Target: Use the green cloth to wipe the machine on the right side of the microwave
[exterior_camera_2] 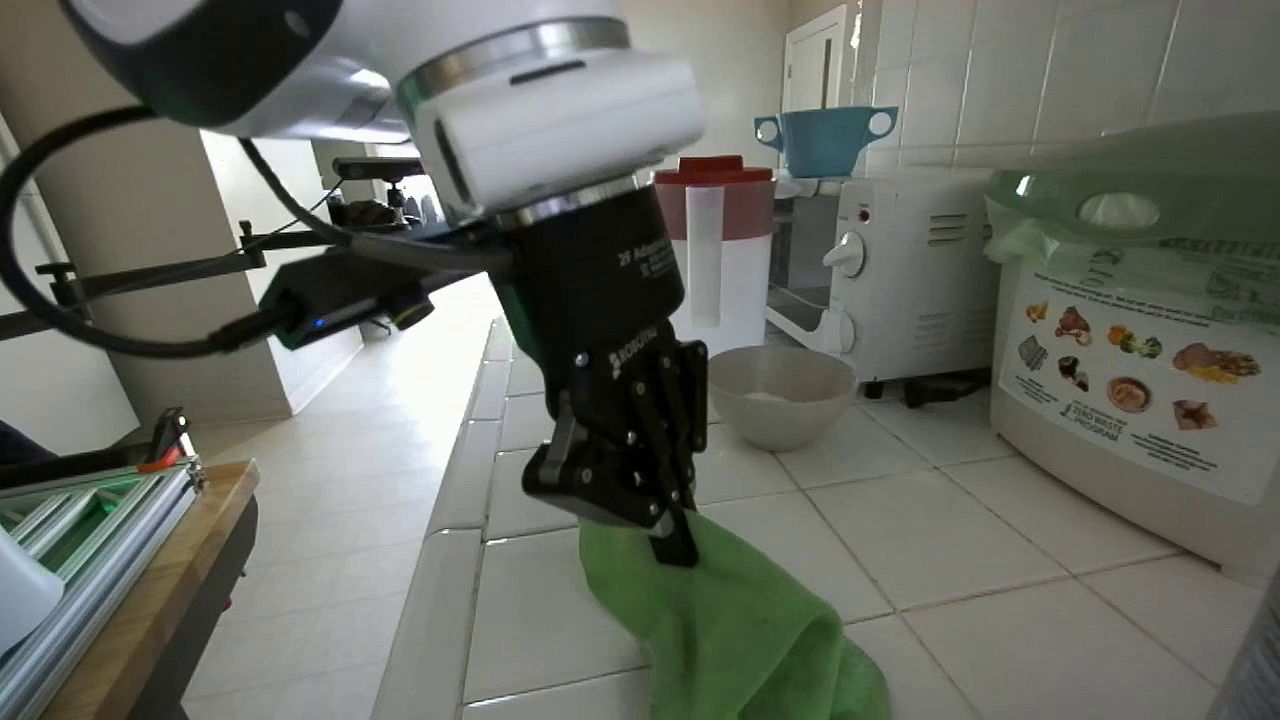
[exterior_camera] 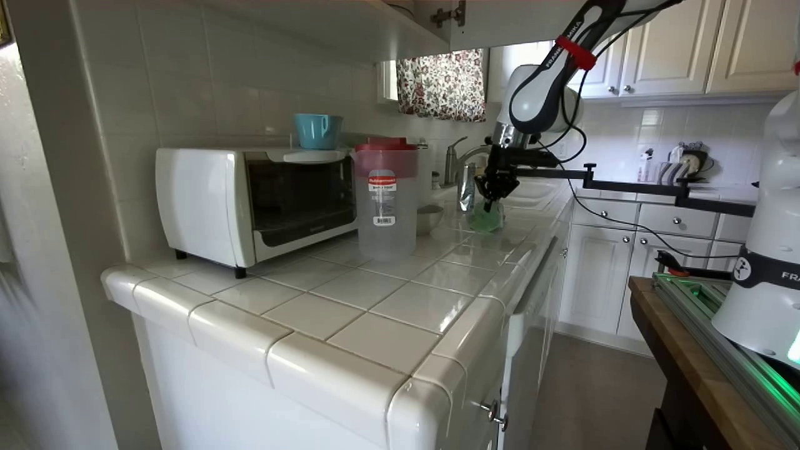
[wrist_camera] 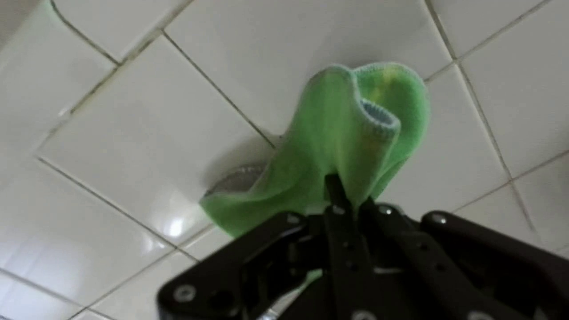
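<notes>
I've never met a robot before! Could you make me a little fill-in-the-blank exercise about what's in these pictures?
The black two-fingered end effector grips a rumpled fabric cloth whose colour is ____.
The light-blue handled cup sits on ____ of the white boxy oven.
The tall translucent plastic pitcher has a lid coloured ____.
The round beige bowl stands right side ____ on the white tiled kitchen counter.

Missing words: green; top; red; up.

"Rubbermaid" on pitcher, "ROBOTIQ" on pincer
</notes>
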{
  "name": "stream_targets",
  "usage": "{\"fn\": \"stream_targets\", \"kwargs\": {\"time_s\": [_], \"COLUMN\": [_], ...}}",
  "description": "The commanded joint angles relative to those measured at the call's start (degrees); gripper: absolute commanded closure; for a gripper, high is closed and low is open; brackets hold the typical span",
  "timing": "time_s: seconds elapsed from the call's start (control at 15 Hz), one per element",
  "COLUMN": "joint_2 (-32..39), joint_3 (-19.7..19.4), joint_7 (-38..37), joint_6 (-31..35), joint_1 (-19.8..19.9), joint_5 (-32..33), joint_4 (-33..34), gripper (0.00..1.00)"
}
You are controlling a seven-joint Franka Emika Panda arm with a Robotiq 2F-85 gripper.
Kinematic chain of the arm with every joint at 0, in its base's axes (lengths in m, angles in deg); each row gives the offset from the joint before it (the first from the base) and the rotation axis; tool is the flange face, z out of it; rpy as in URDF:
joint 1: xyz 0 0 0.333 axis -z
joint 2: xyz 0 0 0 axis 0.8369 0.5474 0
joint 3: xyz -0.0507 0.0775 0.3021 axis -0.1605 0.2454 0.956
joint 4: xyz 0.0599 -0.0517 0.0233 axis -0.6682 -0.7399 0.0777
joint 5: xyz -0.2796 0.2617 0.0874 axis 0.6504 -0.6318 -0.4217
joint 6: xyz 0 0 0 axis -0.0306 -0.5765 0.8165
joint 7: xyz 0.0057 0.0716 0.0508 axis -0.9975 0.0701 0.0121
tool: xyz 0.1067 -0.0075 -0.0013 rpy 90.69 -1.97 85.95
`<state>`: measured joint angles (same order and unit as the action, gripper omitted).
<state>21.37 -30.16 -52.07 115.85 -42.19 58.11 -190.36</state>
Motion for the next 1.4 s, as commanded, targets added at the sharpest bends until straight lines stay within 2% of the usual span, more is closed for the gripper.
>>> {"fn": "stream_targets", "kwargs": {"time_s": [0.0,0.33,0.53,0.73,1.07,1.33], "joint_2": [-7.5,-18.0,-21.6,-23.1,-21.7,-21.4], "joint_3": [-0.5,2.2,4.2,7.1,11.5,12.5], "joint_7": [-0.2,0.0,1.5,1.5,0.4,-0.6], "joint_6": [-3.3,-7.1,-5.0,-1.2,4.5,6.9], "joint_1": [-0.6,1.0,1.3,2.4,5.8,6.0], "joint_5": [2.5,5.2,6.3,9.9,15.6,18.9], "joint_4": [-2.2,-3.5,-3.9,-3.4,-1.1,-0.4], "gripper": [0.99,0.99,0.99,0.99,0.99,0.99]}}
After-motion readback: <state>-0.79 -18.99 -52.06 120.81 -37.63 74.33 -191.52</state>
